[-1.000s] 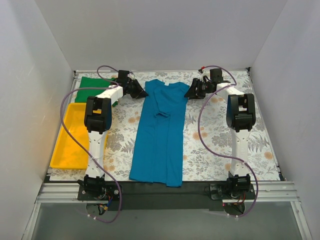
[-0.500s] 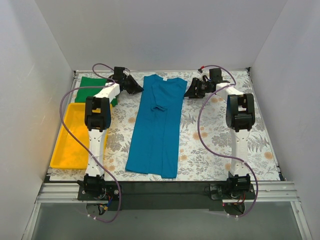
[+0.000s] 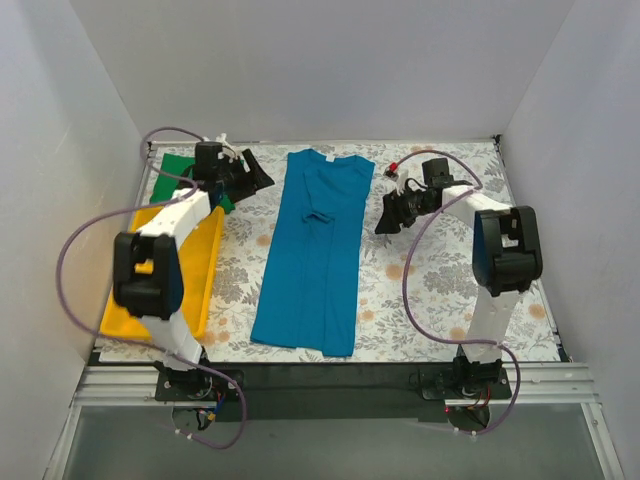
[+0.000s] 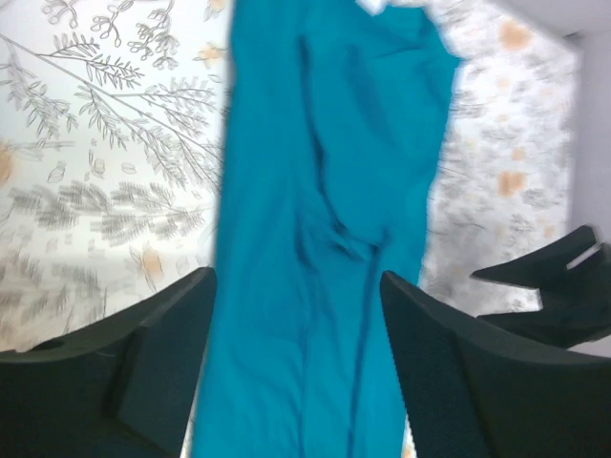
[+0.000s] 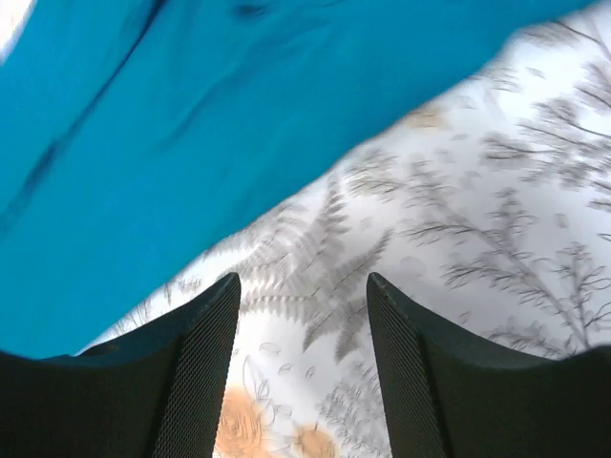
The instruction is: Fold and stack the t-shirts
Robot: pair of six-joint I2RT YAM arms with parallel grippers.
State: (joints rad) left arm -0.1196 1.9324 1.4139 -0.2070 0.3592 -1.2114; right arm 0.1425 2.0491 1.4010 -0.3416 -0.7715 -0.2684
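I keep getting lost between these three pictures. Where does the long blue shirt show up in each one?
Top external: the blue shirt lies as a long strip down the middle, from far edge to near edge.
Left wrist: the blue shirt fills the centre, from top to bottom.
Right wrist: the blue shirt covers the upper left.
Shared landmark: the floral tablecloth under it shows beside the shirt in all three views.

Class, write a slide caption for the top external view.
Left gripper and right gripper, both open, flank the teal-blue t-shirt; green t-shirt and yellow tray at left.
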